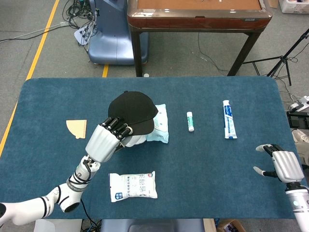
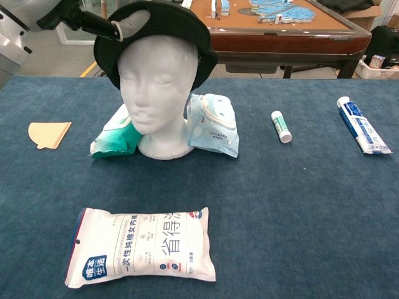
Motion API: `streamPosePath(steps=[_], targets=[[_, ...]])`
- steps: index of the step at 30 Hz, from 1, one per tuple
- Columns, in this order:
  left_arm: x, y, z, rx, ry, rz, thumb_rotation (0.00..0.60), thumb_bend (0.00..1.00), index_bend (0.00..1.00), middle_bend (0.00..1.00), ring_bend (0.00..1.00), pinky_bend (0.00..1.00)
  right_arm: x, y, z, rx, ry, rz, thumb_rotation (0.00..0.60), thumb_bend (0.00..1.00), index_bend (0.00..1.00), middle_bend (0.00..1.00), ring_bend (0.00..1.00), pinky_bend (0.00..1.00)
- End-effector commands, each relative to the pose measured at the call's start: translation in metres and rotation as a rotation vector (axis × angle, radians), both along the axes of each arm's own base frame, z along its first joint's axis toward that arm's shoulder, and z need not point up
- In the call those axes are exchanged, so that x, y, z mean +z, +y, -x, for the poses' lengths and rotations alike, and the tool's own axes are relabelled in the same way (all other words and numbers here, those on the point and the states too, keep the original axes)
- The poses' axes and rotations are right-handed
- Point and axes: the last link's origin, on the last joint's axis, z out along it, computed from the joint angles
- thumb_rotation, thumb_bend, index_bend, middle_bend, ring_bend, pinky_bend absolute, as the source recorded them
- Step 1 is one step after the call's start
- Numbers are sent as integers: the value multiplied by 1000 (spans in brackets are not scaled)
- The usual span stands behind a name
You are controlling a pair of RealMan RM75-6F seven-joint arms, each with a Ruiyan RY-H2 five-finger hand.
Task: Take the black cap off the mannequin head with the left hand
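The black cap [image 1: 133,111] [image 2: 187,28] sits tilted back on the white mannequin head [image 2: 154,81], its brim raised above the forehead. My left hand [image 1: 107,138] [image 2: 128,22] grips the brim at the front, fingers curled over its edge. In the head view the cap hides most of the mannequin head. My right hand [image 1: 282,165] hovers at the table's right edge, far from the cap, fingers apart and holding nothing.
Around the mannequin lie a green pack [image 2: 115,138] and a light blue wipes pack [image 2: 212,123]. A white disposable underwear pack [image 2: 142,246] lies in front. A beige paper piece [image 2: 48,133], a small white tube [image 2: 281,126] and a toothpaste tube [image 2: 363,124] lie on the blue table [image 2: 299,205].
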Motion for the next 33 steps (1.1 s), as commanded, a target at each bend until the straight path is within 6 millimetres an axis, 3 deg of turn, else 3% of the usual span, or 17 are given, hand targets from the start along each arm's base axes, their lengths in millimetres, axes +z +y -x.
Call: streamPosePath(steps=[1, 12, 21, 33], targets=[[1, 2, -3, -2, 5, -4, 600, 430, 584, 704, 419, 571, 0, 0, 0, 0, 0, 0, 600, 0, 380, 401, 314, 597], [9, 13, -20, -30, 69, -46, 600, 430, 584, 704, 419, 571, 0, 0, 0, 0, -2, 0, 600, 0, 380, 401, 314, 597], [10, 34, -22, 26, 96, -58, 600, 431, 584, 704, 419, 571, 0, 0, 1, -2, -3, -2, 600, 0, 380, 401, 314, 597], [24, 51, -32, 76, 32, -50, 600, 431, 584, 704, 419, 571, -2, -1, 2, -5, -3, -8, 600, 0, 380, 401, 314, 597]])
